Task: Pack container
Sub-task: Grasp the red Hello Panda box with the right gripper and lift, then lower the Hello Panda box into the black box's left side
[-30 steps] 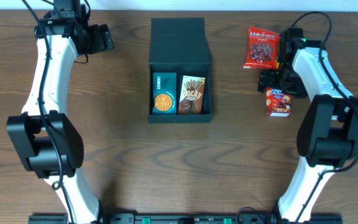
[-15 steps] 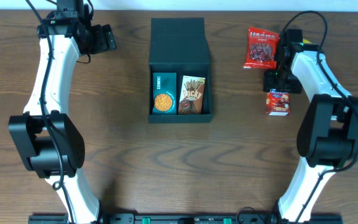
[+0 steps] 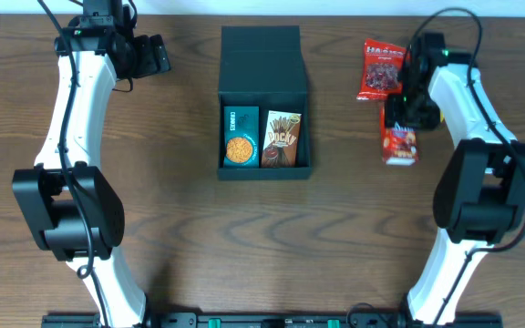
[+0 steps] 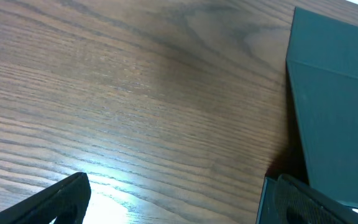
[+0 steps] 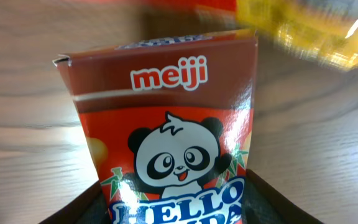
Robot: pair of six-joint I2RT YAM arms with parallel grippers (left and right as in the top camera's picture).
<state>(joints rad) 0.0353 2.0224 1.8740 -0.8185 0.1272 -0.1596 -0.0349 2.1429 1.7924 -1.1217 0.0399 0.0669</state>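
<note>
1. Left gripper (image 3: 156, 56): far left, at the back of the table (image 3: 180, 228). Fingers spread wide, holding nothing, over bare wood just beside the container's lid.
2. Container (image 3: 264, 168): table centre, lid (image 3: 264, 56) folded back flat. Inside, side by side:
   - teal snack box (image 3: 241, 137), writing too small to read;
   - brown box (image 3: 283, 139) marked "Pocky".
3. Red Haribo bag (image 3: 383, 70): right rear, lying flat.
4. Right gripper (image 3: 396, 128): fingers closed against both sides of a red box (image 5: 179, 137), which reads "meiji" above a panda and "HELLO" below. It is held tilted in the air, just in front of the bag.
</note>
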